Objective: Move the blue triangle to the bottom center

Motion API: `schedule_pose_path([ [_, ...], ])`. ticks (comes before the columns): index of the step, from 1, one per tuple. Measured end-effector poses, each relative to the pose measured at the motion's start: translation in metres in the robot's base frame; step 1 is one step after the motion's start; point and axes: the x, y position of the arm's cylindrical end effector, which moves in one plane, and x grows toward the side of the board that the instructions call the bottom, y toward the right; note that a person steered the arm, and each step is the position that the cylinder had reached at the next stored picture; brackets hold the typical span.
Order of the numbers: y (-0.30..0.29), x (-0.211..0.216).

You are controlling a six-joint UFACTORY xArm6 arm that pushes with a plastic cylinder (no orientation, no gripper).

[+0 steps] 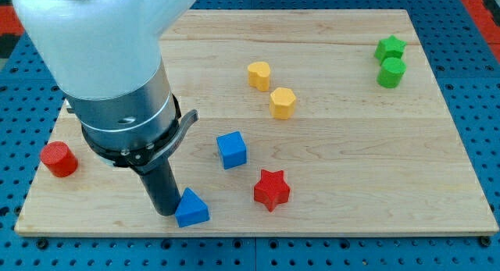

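Observation:
The blue triangle (191, 208) lies near the view's bottom edge of the wooden board (351, 146), left of centre. My tip (165, 212) is at the lower end of the dark rod and touches the triangle's left side. The white and grey arm body fills the view's upper left and hides the board behind it.
A blue cube (231, 150) sits above and right of the triangle. A red star (271, 190) lies to its right. A red cylinder (58, 159) is at the left edge. A yellow heart (258, 74) and yellow hexagon (283, 102) are at centre. A green star (390, 48) and green cylinder (391, 72) are top right.

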Motion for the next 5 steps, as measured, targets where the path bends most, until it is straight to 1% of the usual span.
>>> schedule_pose_path([
  [1,-0.035,0.029],
  [2,-0.016,0.033],
  [3,0.116,0.033],
  [4,0.167,0.028],
  [5,0.139,0.031],
])
